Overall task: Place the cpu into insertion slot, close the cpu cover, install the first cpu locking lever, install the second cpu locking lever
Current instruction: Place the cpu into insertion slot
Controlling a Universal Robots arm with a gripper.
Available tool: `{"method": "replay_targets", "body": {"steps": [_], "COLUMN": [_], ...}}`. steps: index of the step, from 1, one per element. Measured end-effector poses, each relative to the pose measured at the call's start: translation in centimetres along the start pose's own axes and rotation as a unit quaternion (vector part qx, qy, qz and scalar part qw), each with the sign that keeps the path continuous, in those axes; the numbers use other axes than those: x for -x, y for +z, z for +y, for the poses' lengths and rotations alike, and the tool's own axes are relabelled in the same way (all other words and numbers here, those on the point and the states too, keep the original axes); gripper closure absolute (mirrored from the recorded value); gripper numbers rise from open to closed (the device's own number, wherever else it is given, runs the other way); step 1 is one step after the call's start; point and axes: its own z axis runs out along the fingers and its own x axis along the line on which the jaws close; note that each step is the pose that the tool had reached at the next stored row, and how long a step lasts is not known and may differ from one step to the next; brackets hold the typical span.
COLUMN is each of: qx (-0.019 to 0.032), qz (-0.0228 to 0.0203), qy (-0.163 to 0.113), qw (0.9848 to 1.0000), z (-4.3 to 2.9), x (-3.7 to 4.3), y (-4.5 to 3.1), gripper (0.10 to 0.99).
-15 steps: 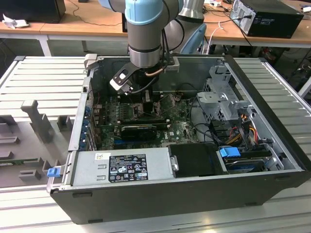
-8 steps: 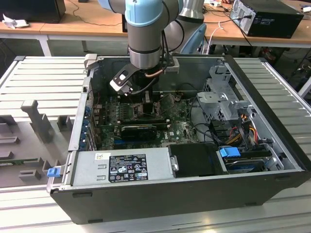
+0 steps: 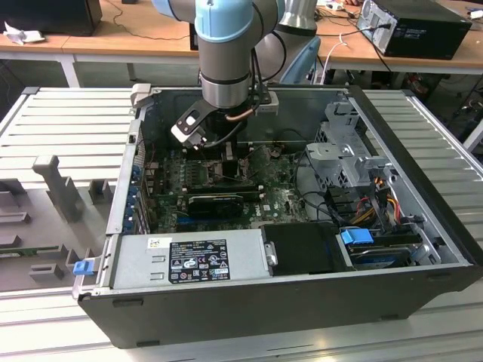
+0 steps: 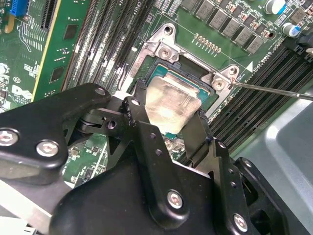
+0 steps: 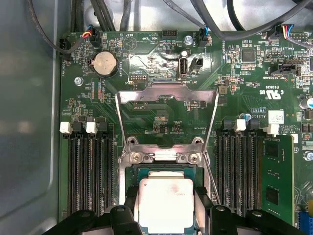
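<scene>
Currently, the gripper (image 4: pixel 168 117) is clamping the cpu (image 4: pixel 171 100) by its edges at the slot (image 5: pixel 146 172); the cover (image 5: pixel 166 94) is standing open.

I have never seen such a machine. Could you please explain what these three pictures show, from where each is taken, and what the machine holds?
The machine is a robot arm with a gripper, a two-fingered claw. The exterior view comes from a camera off the arm: the arm reaches down into an open computer case on a ribbed metal table. Both wrist views come from cameras riding near the gripper, looking at the green motherboard. The gripper's black fingers close on two opposite sides of the cpu, the small silver square, which is in or just over the insertion slot. The cpu cover, a metal frame, is folded back open.
</scene>
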Motion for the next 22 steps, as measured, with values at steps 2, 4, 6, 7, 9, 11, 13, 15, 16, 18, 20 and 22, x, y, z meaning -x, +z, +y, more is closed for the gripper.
{"method": "replay_targets", "body": {"steps": [2, 4, 6, 7, 9, 11, 13, 15, 16, 18, 20, 22], "qx": [0.0, 0.0, 0.0, 0.0, 0.0, 0.0, 0.0, 0.0, 0.0, 0.0, 0.0, 0.0], "qz": [0.0, 0.0, 0.0, 0.0, 0.0, 0.0, 0.0, 0.0, 0.0, 0.0, 0.0, 0.0], "qy": [0.0, 0.0, 0.0, 0.0, 0.0, 0.0, 0.0, 0.0, 0.0, 0.0, 0.0, 0.0], "qw": [1.0, 1.0, 1.0, 1.0, 1.0, 1.0, 1.0, 1.0, 1.0, 1.0, 1.0, 1.0], "z": [0.0, 0.0, 0.0, 0.0, 0.05, 0.07, 0.08, 0.09, 0.09, 0.09, 0.1, 0.12], "x": [0.0, 0.0, 0.0, 0.0, -0.02, -0.02, -0.03, -0.03, -0.03, -0.03, -0.03, -0.04], "y": [0.01, 0.01, 0.01, -0.05, -0.82, -1.17, -1.33, -1.44, -1.48, -1.56, -1.74, -2.03], "gripper": [0.549, 0.537, 0.475, 0.475, 0.475, 0.62, 0.737, 0.922, 0.922, 0.98, 0.98, 0.98]}}
